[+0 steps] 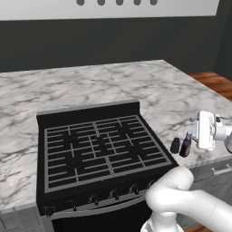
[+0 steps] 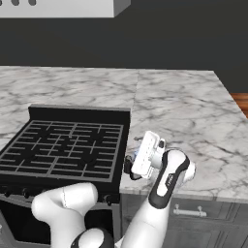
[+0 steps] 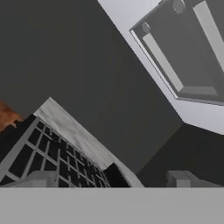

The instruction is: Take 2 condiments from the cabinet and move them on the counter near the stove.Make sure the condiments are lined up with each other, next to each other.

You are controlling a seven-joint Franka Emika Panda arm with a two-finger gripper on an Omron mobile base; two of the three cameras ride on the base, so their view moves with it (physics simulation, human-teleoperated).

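Two condiments stand side by side on the white marble counter (image 1: 149,86), just right of the black stove (image 1: 97,149). One is a short black shaker (image 1: 175,145); the other is a taller dark sauce bottle (image 1: 185,147) with a blue cap. My gripper (image 1: 195,132) points left at the sauce bottle's cap from its right, open and holding nothing. In the right base view my hand covers most of the bottles, leaving a dark piece (image 2: 129,168) beside the stove (image 2: 68,145). Both finger tips (image 3: 43,177) stand wide apart in the hand view. The cabinet is below the counter.
A pale range hood (image 1: 113,7) hangs over the stove, also seen tilted as the hood (image 3: 188,57) in the hand view. The counter's front edge runs close to the bottles, with grey cupboard fronts and a bar handle (image 2: 189,211) below. Wooden floor (image 1: 213,81) lies past the counter's right end.
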